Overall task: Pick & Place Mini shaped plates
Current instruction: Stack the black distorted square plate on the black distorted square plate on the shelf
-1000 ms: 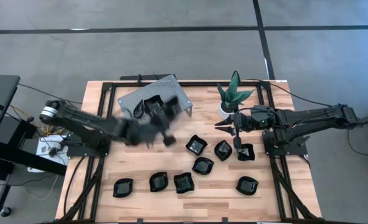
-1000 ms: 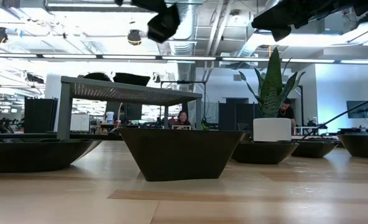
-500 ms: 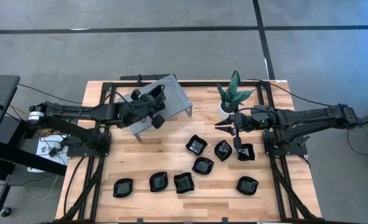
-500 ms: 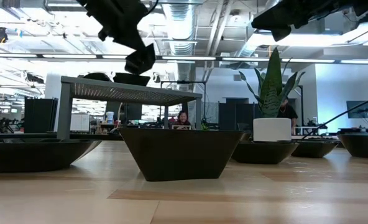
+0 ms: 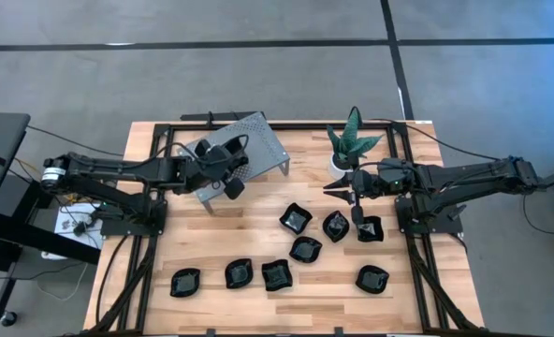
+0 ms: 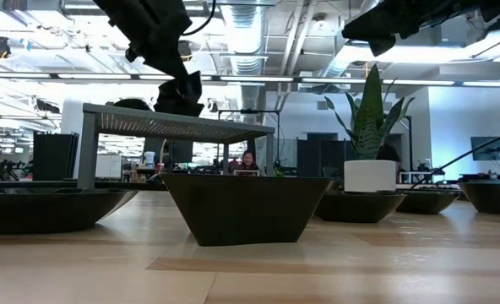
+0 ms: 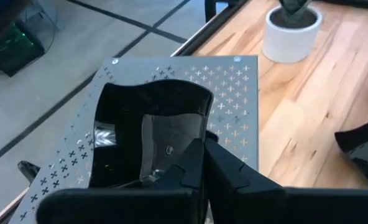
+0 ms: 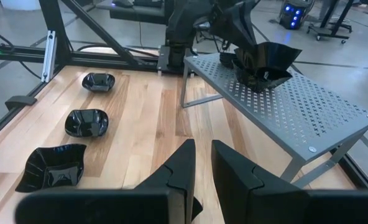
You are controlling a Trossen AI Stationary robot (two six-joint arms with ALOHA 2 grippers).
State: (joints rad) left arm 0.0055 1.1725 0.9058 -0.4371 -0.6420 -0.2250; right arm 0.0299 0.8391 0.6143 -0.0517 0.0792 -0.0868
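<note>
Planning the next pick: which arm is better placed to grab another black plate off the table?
Right, probably. The right gripper hangs empty beside the potted plant, close to a black plate. The left gripper is at the grey perforated stand, shut on a squarish plate.

High view: looked straight down from well above, took in the whole bench (image 5: 258,290), both arms, surrounding floor. Low view: sat at bench-top level near one edge, faced level across into the room; nearest plate (image 6: 246,207) loomed large. Left wrist view: looked close down onto the perforated stand (image 7: 234,93). Right wrist view: faced along the bench toward the same stand (image 8: 283,106). Stand shared by all four views.
</note>
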